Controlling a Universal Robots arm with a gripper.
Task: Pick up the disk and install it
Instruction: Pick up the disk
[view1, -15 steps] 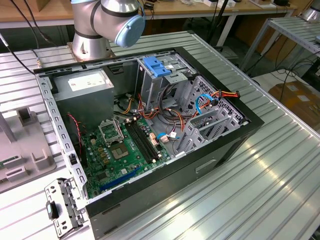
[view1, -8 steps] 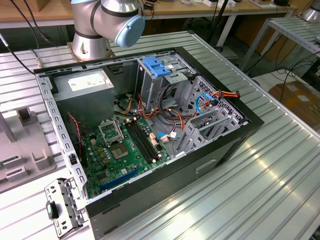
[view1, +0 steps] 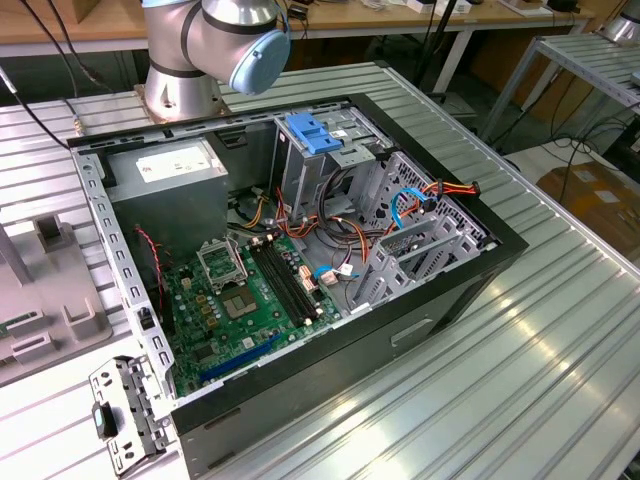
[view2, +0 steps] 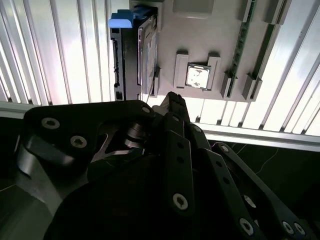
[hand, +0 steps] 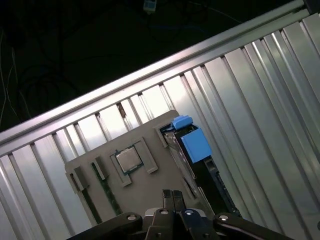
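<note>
The disk (hand: 197, 145) stands on edge in a slot of a grey holder (hand: 150, 187) on the ribbed metal table. It has a dark body and blue plastic rails. In the second wrist view the disk (view2: 148, 50) shows its blue rail end beside the holder (view2: 200, 30). My gripper (hand: 173, 193) hovers above the holder, close to the disk and apart from it. Its dark fingertips (view2: 175, 98) are pressed together with nothing between them. The open computer case (view1: 455, 290) lies on the table in the exterior view.
A square processor chip (hand: 129, 160) sits in a pocket of the holder. Inside the case are a motherboard (view1: 250, 300), a grey power supply (view1: 165, 175), loose cables and a metal drive cage with a blue latch (view1: 313, 133). A grey fixture (view1: 45, 300) sits at the exterior view's left.
</note>
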